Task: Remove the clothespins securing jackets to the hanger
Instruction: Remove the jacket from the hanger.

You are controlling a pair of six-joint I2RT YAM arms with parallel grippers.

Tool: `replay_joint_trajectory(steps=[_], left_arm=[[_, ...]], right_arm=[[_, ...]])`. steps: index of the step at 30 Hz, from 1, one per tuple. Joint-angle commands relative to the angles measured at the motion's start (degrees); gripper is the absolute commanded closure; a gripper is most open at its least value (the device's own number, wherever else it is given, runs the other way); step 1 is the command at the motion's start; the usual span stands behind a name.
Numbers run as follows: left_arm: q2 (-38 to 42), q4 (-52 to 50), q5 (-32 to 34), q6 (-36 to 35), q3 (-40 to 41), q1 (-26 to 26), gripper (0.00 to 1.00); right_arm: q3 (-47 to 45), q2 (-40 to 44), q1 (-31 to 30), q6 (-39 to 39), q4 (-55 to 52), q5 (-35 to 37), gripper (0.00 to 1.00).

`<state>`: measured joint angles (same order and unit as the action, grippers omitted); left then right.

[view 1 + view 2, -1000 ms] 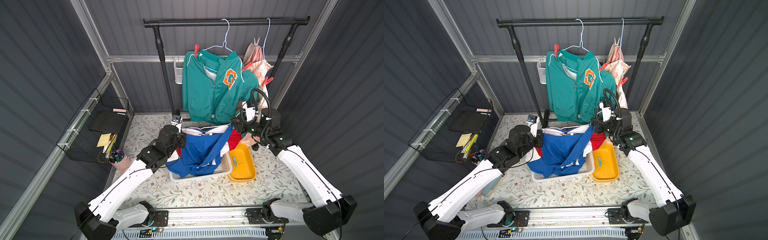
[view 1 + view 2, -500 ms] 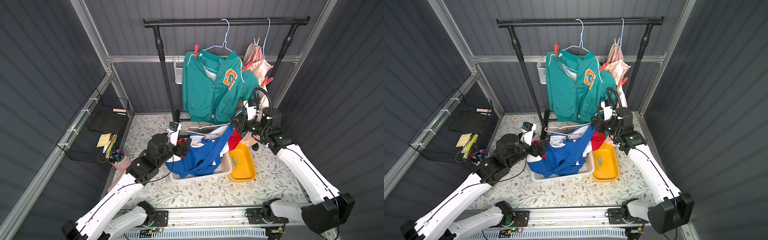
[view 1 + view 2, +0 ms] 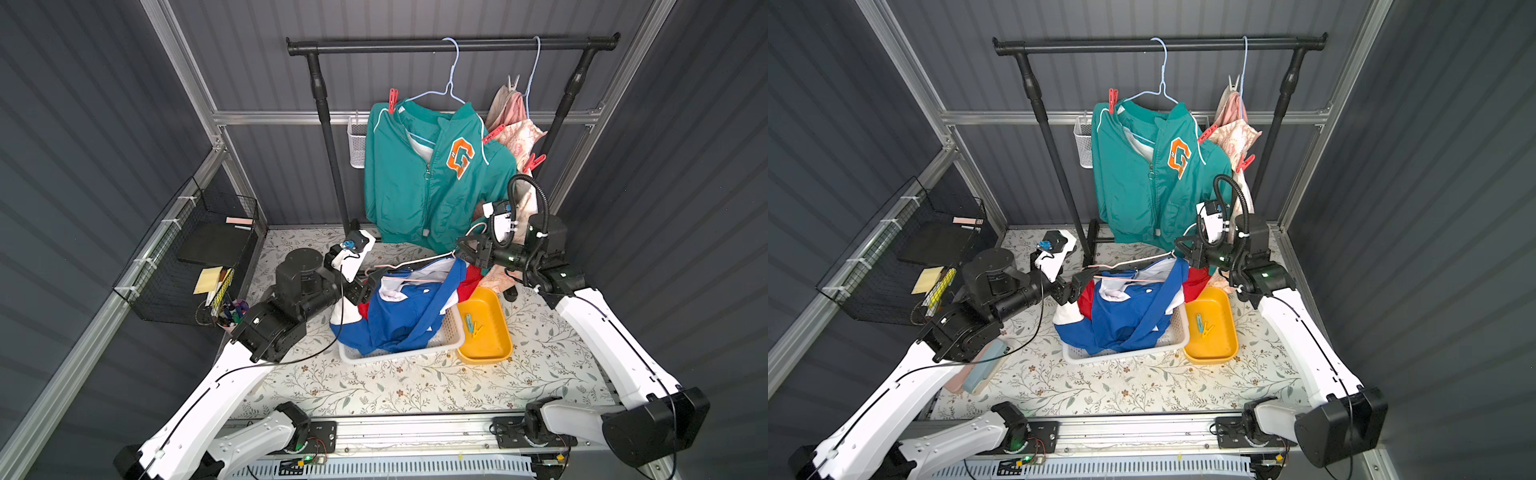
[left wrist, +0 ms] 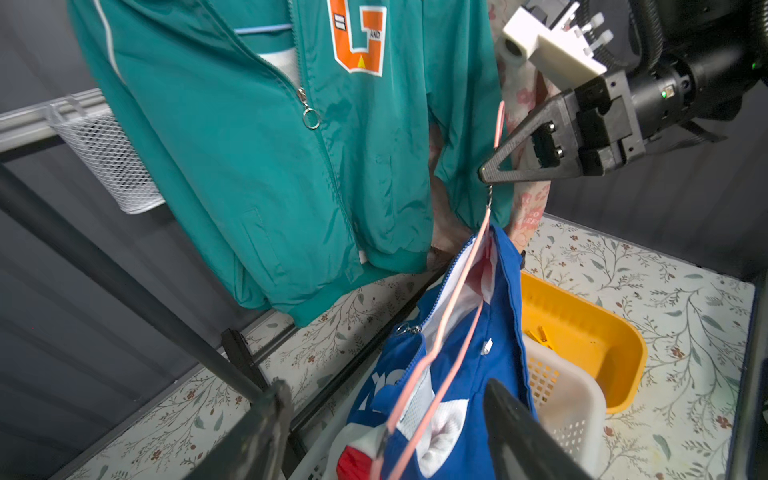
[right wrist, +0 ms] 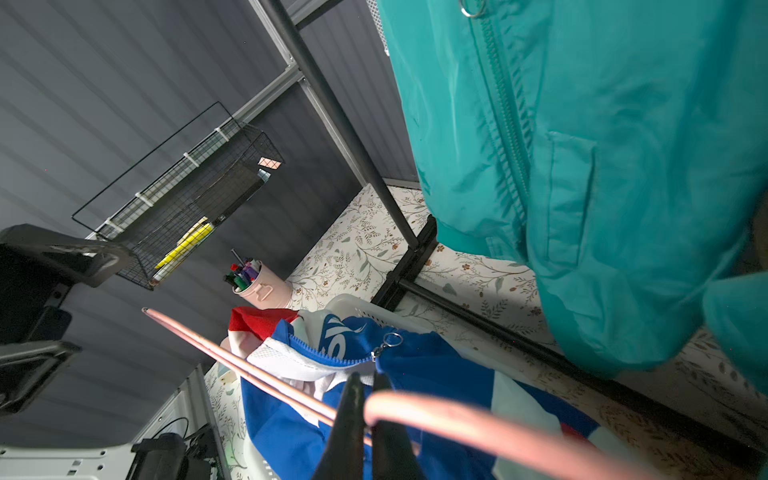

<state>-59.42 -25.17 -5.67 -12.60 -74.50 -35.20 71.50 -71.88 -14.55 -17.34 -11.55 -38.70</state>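
Observation:
The blue jacket (image 3: 399,311) with red and white panels lies slumped in a white basket (image 3: 415,351), partly draped on a pink hanger (image 3: 411,262). My right gripper (image 3: 461,249) is shut on that hanger's neck (image 5: 457,411). My left gripper (image 3: 363,289) is open by the hanger's bare left end (image 4: 399,399), gripping nothing. The teal jacket (image 3: 415,178) and the cream floral jacket (image 3: 519,137) hang on the rail. Red clothespins (image 3: 392,99) (image 3: 493,134) (image 3: 534,162) and a whitish one (image 3: 514,81) clip them to their hangers.
A yellow tray (image 3: 486,353) right of the basket holds a teal and a yellow clothespin (image 3: 471,322). The black rack's post (image 3: 332,166) and foot stand behind the basket. A wire basket (image 3: 199,257) hangs on the left wall, with a pen cup (image 3: 230,311) below it.
My left gripper has opened and risen from the blue jacket's shoulder. The jacket has sagged lower into the basket. The right gripper has kept its grip, barely moving.

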Motion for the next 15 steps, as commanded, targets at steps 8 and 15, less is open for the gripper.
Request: replay_joint_trajectory(steps=[8,15], left_arm=[[-3.6,-7.8,-4.9,-2.0,-2.8,0.0,0.45],[-3.7,-7.9,-6.9,-0.4,-3.0,0.0,0.70]], right_arm=[[0.8,0.9,0.3,2.0,1.0,-5.5,1.00],[1.3,0.2,0.3,2.5,0.7,-6.1,1.00]])
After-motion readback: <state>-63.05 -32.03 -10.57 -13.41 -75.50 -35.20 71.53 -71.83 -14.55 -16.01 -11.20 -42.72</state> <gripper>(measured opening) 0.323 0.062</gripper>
